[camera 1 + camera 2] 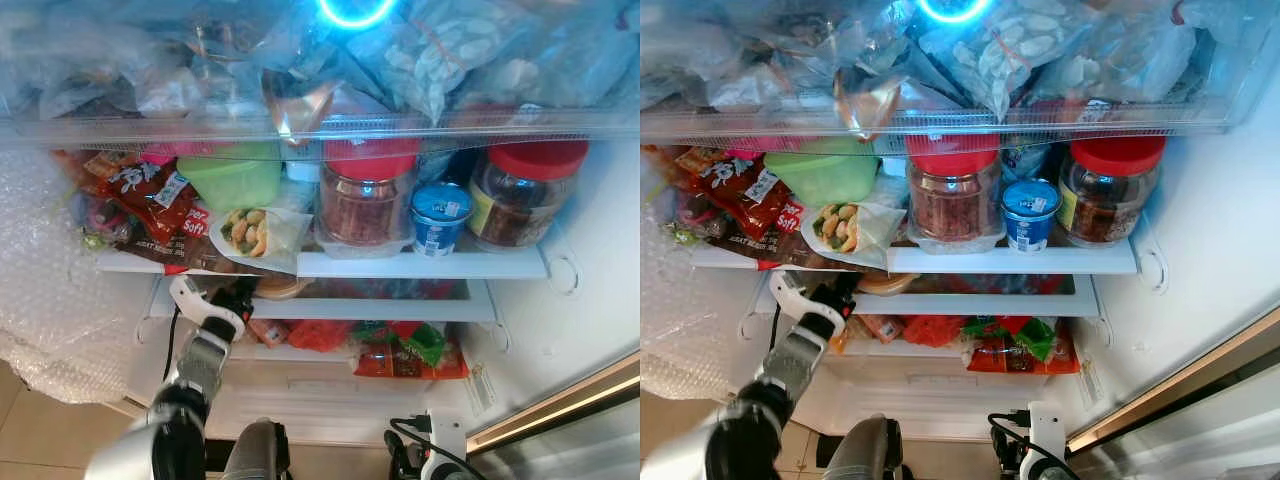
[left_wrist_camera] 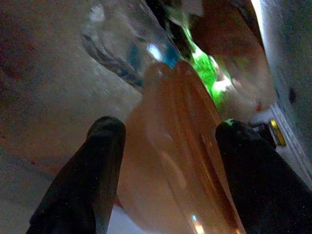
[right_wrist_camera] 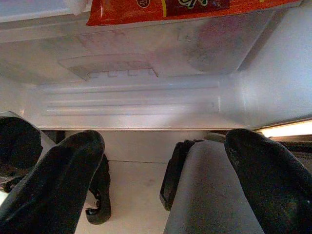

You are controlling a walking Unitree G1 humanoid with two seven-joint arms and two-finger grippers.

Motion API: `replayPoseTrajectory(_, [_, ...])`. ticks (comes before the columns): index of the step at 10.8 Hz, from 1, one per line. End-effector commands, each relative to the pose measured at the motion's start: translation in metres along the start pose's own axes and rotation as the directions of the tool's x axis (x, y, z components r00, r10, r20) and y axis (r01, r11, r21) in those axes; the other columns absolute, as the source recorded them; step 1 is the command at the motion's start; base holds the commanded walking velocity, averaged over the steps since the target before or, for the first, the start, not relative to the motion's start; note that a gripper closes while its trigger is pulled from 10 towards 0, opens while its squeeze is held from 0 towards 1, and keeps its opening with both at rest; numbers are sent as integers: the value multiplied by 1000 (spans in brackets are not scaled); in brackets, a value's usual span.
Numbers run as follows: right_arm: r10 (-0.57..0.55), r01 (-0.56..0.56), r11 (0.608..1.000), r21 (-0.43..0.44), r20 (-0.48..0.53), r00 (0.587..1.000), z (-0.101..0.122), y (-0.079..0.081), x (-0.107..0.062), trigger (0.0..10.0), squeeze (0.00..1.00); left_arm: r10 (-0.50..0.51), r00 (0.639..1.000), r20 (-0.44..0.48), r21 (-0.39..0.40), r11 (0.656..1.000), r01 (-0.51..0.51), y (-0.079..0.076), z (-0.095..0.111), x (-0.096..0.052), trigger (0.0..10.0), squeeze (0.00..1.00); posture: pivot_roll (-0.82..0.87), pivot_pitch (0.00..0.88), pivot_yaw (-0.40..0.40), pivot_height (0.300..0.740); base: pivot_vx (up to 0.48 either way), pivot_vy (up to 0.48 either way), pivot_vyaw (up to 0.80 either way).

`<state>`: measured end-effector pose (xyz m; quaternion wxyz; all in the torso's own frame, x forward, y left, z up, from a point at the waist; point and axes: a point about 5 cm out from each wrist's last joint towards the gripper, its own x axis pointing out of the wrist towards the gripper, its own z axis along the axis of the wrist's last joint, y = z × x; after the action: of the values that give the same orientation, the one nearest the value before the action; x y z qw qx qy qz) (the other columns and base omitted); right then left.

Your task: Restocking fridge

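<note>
Orange container between left tool fingers

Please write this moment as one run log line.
phase: placing | left gripper: open around tan container, under jar shelf | right gripper: open, idle, low

A round, pale orange lidded tub is seen lying between the spread fingers of the left gripper. It is set flat on the fridge's lower shelf, under the white upper shelf, one shelf above red packets.
</note>
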<state>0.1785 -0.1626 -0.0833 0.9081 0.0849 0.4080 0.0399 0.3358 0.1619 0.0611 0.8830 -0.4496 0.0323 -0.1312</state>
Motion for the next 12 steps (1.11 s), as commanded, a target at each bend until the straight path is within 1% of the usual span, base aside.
replayPoseTrajectory(1, [-7,12,999,36,-136,991,-37,0,-10,10000,0,-22,999,-23,44,999,23,1,-2,-4,10000,0,37,142,76,633,0,0,0])
replayPoseTrajectory(2, [-7,12,999,35,-136,991,-37,0,-10,10000,0,-48,998,-32,68,996,50,1,-1,-8,10000,0,40,143,78,633,0,0,0])
replayPoseTrajectory(4, [-5,10,999,32,-135,991,-36,0,-10,10000,0,-82,994,-71,166,982,93,2,-2,-19,10000,0,45,144,77,633,0,0,0])
replayPoseTrajectory(5, [-5,10,999,32,-134,991,-36,0,-10,10000,0,-91,992,-90,222,969,109,1,-3,-26,10000,0,46,146,77,633,0,0,0])
replayPoseTrajectory(6, [-5,9,999,31,-134,991,-36,-1,-10,10000,0,-113,990,-85,238,962,130,-3,-3,-35,10000,0,48,147,76,633,0,0,0])
replayPoseTrajectory(7, [-5,9,999,32,-133,991,-36,-1,-10,10000,0,-125,989,-86,249,958,142,-6,-3,-38,10000,0,50,148,74,633,0,0,0])
replayPoseTrajectory(8, [-3,7,1000,29,-134,991,-36,-1,-10,10000,0,-161,980,-117,298,936,189,-16,-4,-44,10000,0,50,146,73,633,0,0,0])
replayPoseTrajectory(9, [-4,7,1000,29,-134,991,-36,-2,-10,10000,0,-167,977,-131,322,925,201,-21,-6,-49,10000,0,54,145,73,633,0,0,0])
replayPoseTrajectory(11, [-1,5,1000,26,-136,991,-36,-2,-10,10000,0,-132,985,-115,310,937,162,-21,-4,-51,10000,0,54,146,71,633,0,0,0])
replayPoseTrajectory(12, [-1,4,1000,25,-136,991,-36,-2,-10,10000,0,-127,985,-119,311,937,159,-23,-5,-52,10000,0,56,144,72,633,0,0,0])
